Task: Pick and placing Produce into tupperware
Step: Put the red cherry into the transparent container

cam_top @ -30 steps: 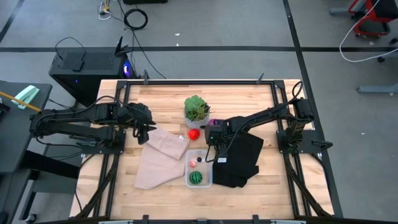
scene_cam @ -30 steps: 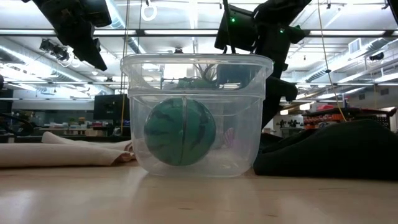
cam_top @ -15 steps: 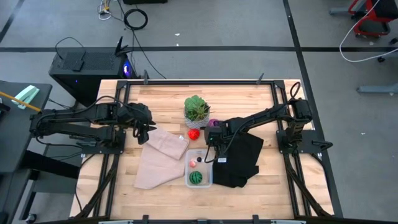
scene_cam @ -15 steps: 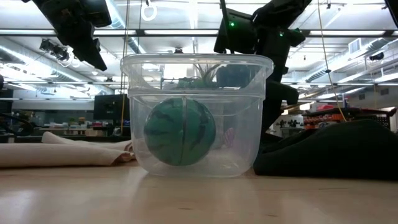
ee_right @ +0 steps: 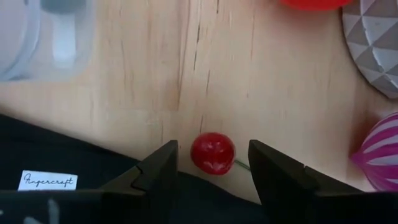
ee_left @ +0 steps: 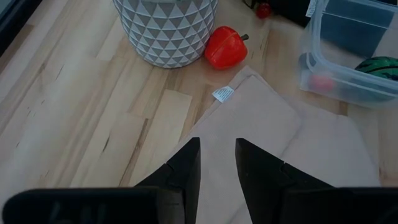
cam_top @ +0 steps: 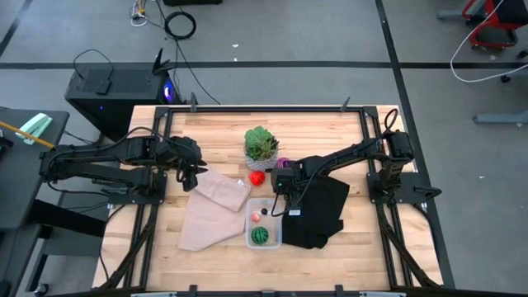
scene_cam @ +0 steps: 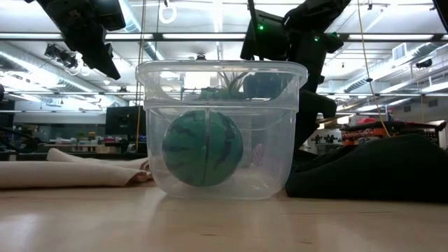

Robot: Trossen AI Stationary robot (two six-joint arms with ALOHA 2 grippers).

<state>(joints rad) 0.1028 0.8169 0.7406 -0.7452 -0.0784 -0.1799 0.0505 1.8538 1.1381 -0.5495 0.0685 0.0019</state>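
Note:
The clear tupperware (cam_top: 264,223) stands on the table and holds the dark green striped ball (scene_cam: 203,148), a pink-red piece (cam_top: 256,217) and a tiny dark piece (cam_top: 265,212). My right gripper (ee_right: 213,149) is open and low at the black cloth's edge. Its fingers stand on either side of a small red cherry (ee_right: 212,153) without touching it. The cherry lies on the wood. The magenta striped ball (ee_right: 379,149) and the red piece (ee_left: 225,47) rest on the table near the plant pot. My left gripper (ee_left: 217,158) hovers over the tan cloth (ee_left: 261,124), fingers slightly apart.
The spiky green plant in its white patterned pot (cam_top: 261,146) stands toward the far side, behind the red piece. The black cloth (cam_top: 318,211) lies right of the tupperware and the tan cloth (cam_top: 213,206) left of it. Bare wood shows near the front edge.
My right arm shifted very slightly about a second ago and has kept still since. No object has moved.

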